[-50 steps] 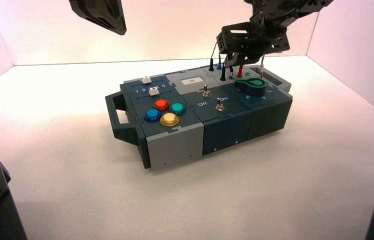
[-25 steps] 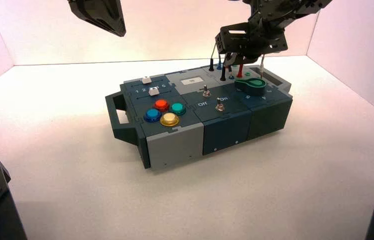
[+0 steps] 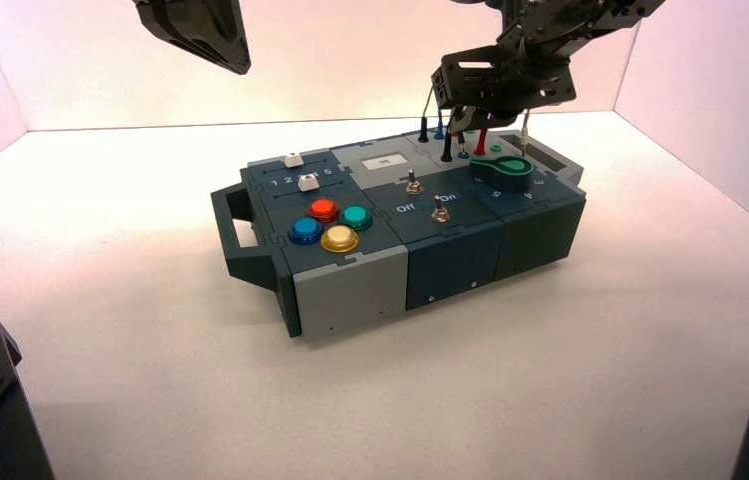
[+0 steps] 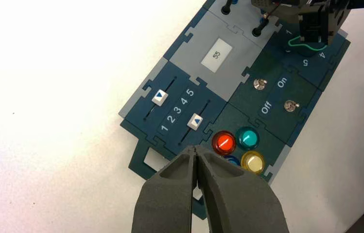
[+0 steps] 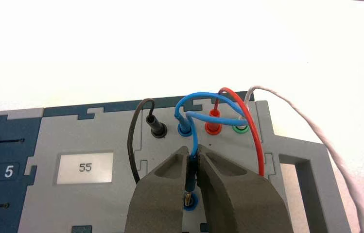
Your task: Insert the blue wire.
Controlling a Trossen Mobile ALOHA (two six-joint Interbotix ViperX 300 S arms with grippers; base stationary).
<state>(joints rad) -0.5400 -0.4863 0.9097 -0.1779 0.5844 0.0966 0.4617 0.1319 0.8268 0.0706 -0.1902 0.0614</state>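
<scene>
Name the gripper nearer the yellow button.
Left: its gripper hangs off to the left of the near left buttons, yellow included; the right gripper is over the blue sockets, farther off.

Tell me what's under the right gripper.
Below the right gripper, its blue plug points at the blue socket, metal tip showing. Whatever else lies beneath the fingers is covered and cannot be seen.
</scene>
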